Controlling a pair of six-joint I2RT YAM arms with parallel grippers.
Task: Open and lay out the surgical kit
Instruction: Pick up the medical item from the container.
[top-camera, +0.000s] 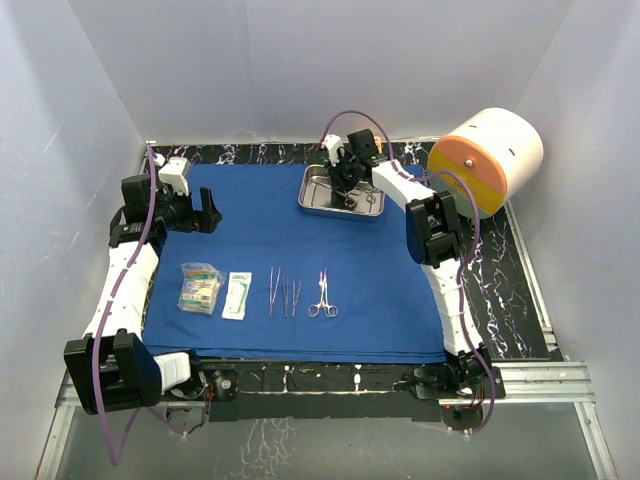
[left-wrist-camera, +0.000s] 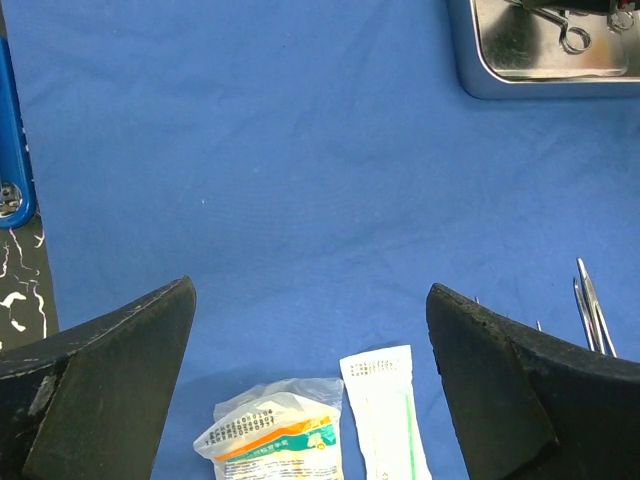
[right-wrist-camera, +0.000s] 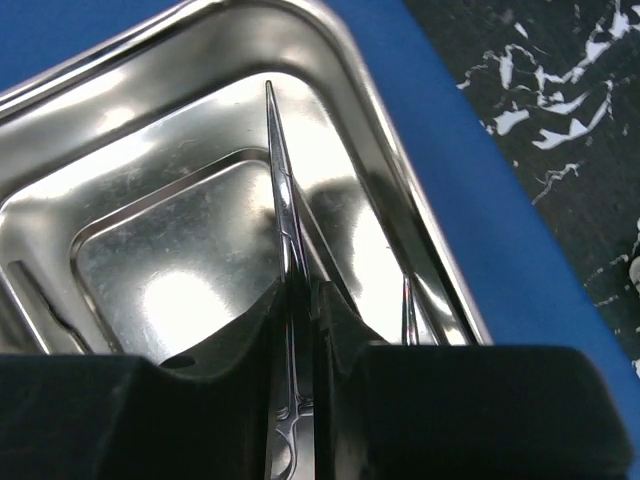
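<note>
The right end effector (right-wrist-camera: 303, 300) is slightly open around one slender steel instrument (right-wrist-camera: 280, 170). The instrument's pointed tip reaches out past the fingers over the floor of the single steel tray (right-wrist-camera: 150, 130). A second pointed tip (right-wrist-camera: 408, 310) shows just beside it inside the tray, so at least two pieces are in there. The left wrist view also catches a ring handle (left-wrist-camera: 573, 38) in the tray (left-wrist-camera: 520, 85). From above, the right end effector (top-camera: 347, 185) sits over the tray (top-camera: 312, 203), which rests on the far middle of the blue cloth (top-camera: 380, 280).

The left end effector (left-wrist-camera: 310, 380) is spread wide and holds nothing; its two dark fingers (left-wrist-camera: 110, 380) frame bare blue cloth (left-wrist-camera: 300, 180). In the top view it (top-camera: 205, 212) sits over the far left part of the cloth, well apart from the tray.

Laid out in a row on the near half of the cloth, from left to right:
- two clear packets: a fuller one (top-camera: 200, 287) and a flat white one (top-camera: 237, 295), just beside each other
- what look like three slender forceps (top-camera: 284, 293), side by side and parallel
- one ring-handled clamp (top-camera: 322, 296), handles toward the arms

The cloth lies spread flat on the black marbled desk (top-camera: 520, 290). One white-and-orange cylinder (top-camera: 490, 160) stands at the far right, off the cloth.
</note>
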